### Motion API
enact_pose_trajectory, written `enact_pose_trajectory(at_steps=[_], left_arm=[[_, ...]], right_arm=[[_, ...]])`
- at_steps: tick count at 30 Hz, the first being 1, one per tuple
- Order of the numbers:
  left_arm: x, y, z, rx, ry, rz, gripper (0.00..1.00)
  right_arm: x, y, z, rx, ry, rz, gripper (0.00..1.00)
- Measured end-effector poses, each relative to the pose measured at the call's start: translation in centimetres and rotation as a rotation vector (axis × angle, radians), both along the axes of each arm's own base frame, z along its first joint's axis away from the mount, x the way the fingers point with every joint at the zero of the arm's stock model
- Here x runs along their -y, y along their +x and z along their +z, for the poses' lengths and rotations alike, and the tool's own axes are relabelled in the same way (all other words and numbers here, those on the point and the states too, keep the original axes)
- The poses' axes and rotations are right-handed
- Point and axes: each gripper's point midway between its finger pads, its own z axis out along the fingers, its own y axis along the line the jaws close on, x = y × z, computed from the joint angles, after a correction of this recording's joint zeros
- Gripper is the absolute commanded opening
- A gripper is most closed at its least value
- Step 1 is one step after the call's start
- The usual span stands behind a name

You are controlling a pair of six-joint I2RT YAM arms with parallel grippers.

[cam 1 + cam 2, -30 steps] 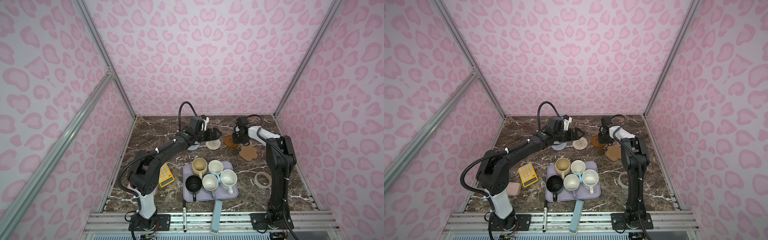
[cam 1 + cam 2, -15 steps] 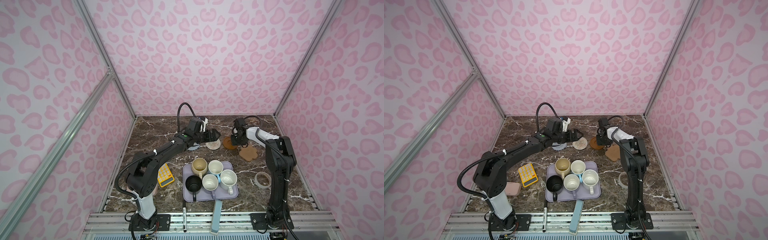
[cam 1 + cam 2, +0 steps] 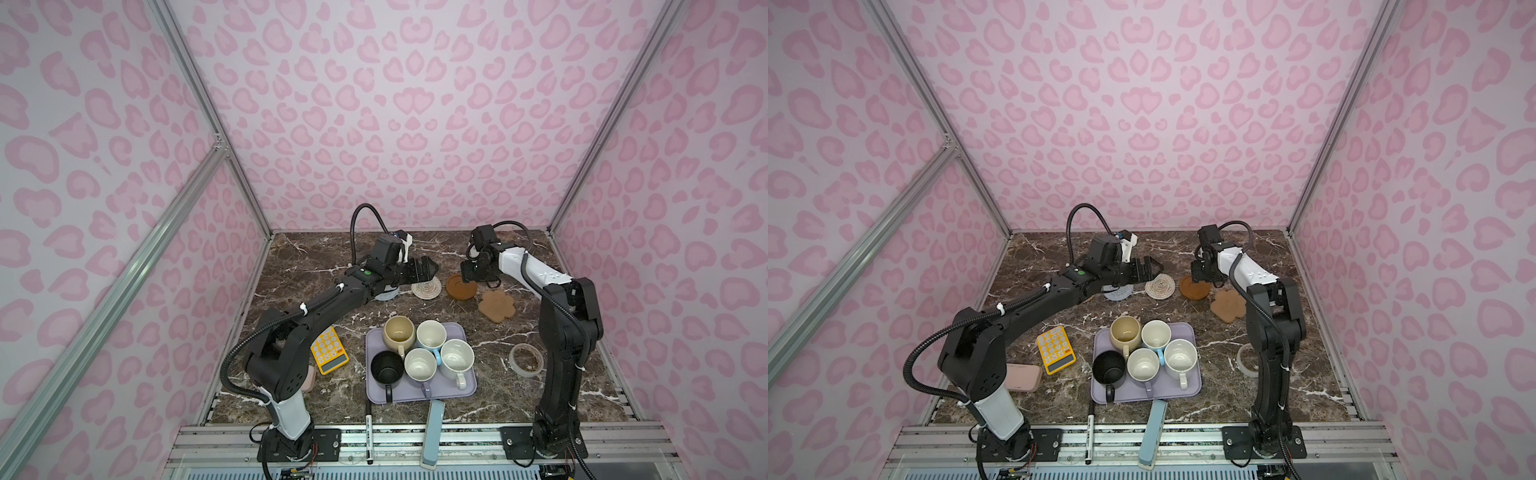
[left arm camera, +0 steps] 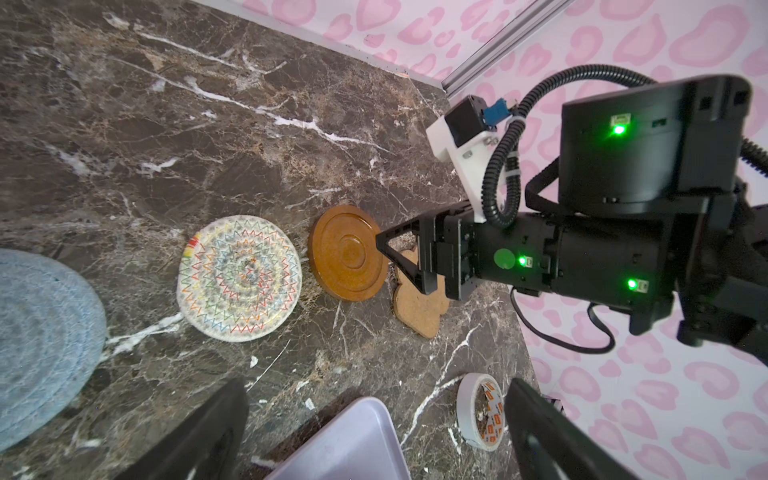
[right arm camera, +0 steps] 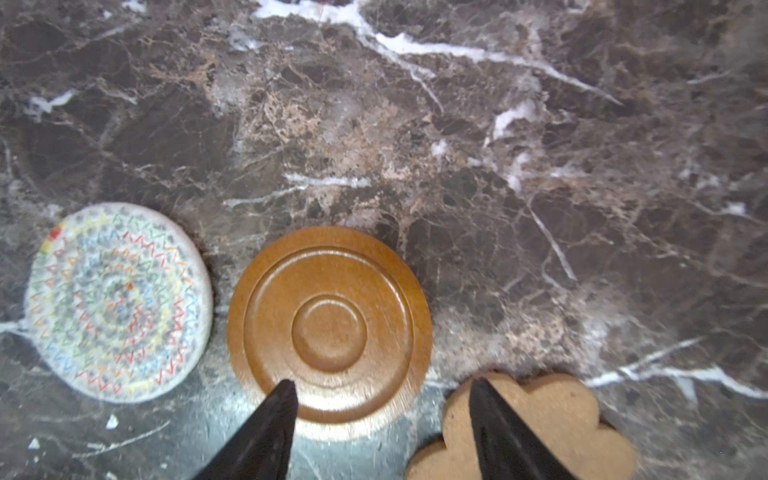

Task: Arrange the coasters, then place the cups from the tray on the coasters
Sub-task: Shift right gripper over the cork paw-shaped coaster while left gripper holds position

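Glossy brown disc (image 5: 328, 328), woven cream mat (image 5: 118, 301), matt cork paw (image 5: 552, 419), polished marble table (image 5: 457, 145)

- Left arm (image 3: 316, 309) stretches long and low from its base toward the back middle, forearm and wrist nearly level.
- Left gripper (image 3: 430, 269) points toward the right side, jaws spread wide with nothing between them.
- Right arm (image 3: 561, 332) stands upright, then bends at the elbow, its white forearm reaching back and inward.
- Right gripper (image 5: 382, 384) points downward, jaws parted and holding nothing.
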Motion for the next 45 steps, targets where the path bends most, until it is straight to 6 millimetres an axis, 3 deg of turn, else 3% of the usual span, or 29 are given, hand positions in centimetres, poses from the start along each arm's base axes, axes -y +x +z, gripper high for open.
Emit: enact_pose_trajectory(at_steps=[5,11,18,26,33,45], left_arm=[[-0.1,-2.4,0.6,-0.013,-0.003,-0.025,0.98],[1.7,-6.3,3.4,0.033,-0.016,-0.124,0.98],[3.1,-9.7,2.7,0.023,0.026,-0.211,0.98],[4.2,-11.2,2.3,0.019,0.042,-0.252,0.98],[4.2,-10.8,1.7,0.016,0.056,-0.239,0.98],[4.9,-9.4,0.9,0.021,0.086,-0.214,0.98]], right_arm=[[1.3,-4.6,0.4,-0.015,0.012,-0.04,0.99],[3.0,-10.5,-0.1,-0.02,0.066,-0.13,0.99],[4.5,-13.8,-1.8,-0.016,0.115,-0.222,0.95],[5.7,-13.3,-2.9,0.01,0.198,-0.305,0.92],[6.0,-12.4,-4.6,-0.006,0.257,-0.339,0.92],[7.2,-10.0,-5.3,0.031,0.218,-0.379,0.91]])
